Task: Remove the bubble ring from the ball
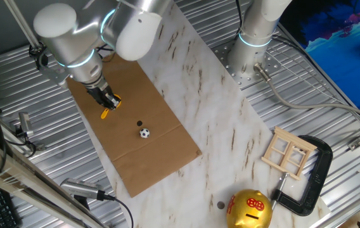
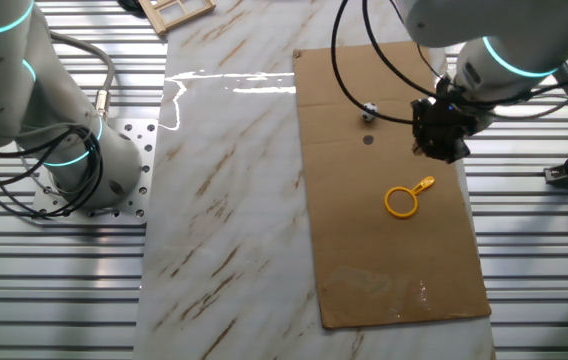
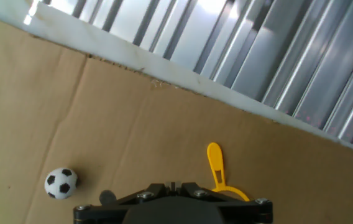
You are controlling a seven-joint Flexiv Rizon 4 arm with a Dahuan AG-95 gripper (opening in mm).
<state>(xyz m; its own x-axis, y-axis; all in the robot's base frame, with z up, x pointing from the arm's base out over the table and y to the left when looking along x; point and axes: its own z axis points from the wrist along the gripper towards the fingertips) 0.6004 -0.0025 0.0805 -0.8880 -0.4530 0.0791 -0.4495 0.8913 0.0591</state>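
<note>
The yellow-orange bubble ring (image 2: 401, 201) lies flat on the brown cardboard sheet (image 2: 384, 270), its handle pointing towards my gripper. It is well apart from the small black-and-white ball (image 2: 369, 110), which rests on the cardboard on its own (image 1: 144, 133). My gripper (image 2: 442, 140) hovers just beside the ring's handle, its jaws together and holding nothing. In the hand view the ball (image 3: 60, 183) is at lower left. The ring's handle (image 3: 214, 163) shows at centre right, and its loop is hidden behind my gripper (image 3: 171, 186). In one fixed view the ring (image 1: 107, 112) shows just below my gripper (image 1: 108, 101).
A small dark spot (image 1: 139, 124) marks the cardboard near the ball. A gold piggy bank (image 1: 250, 210), a wooden frame (image 1: 289, 154) and a black clamp (image 1: 316, 174) sit at the marble table's end. A second arm's base (image 2: 84, 170) stands on the ribbed metal.
</note>
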